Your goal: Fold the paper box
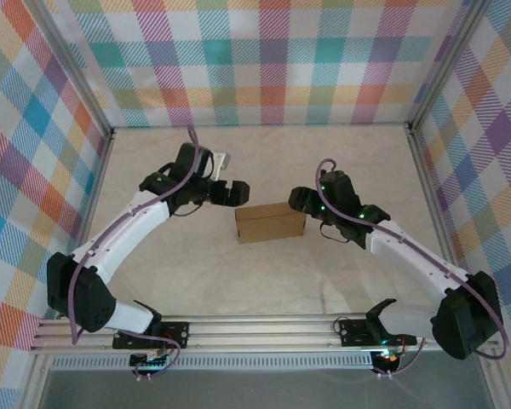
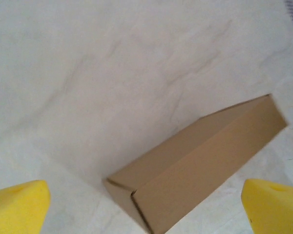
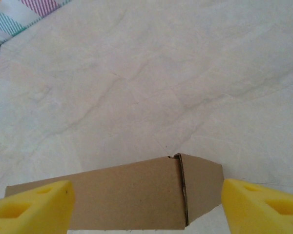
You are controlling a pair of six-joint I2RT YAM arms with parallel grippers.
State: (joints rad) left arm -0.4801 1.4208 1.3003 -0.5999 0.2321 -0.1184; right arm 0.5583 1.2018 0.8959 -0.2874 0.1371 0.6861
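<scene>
Closed paper box (image 1: pixel 271 222) sits on the table (image 1: pixel 264 281) between my two arms
My left end effector (image 1: pixel 232 194) is spread wide near the box's left end; the right end effector (image 1: pixel 299 200) is spread too, at its right end, gripping nothing, though I can't quite tell whether its fingertips graze the cardboard

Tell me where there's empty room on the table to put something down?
Two bare patches: the far strip of pale table along the checkered back wall, and the near stretch between the plain brown cardboard box and the metal rail. It is crowded in the middle, where the left pincer and right pincer sit close to the box's ends.
</scene>
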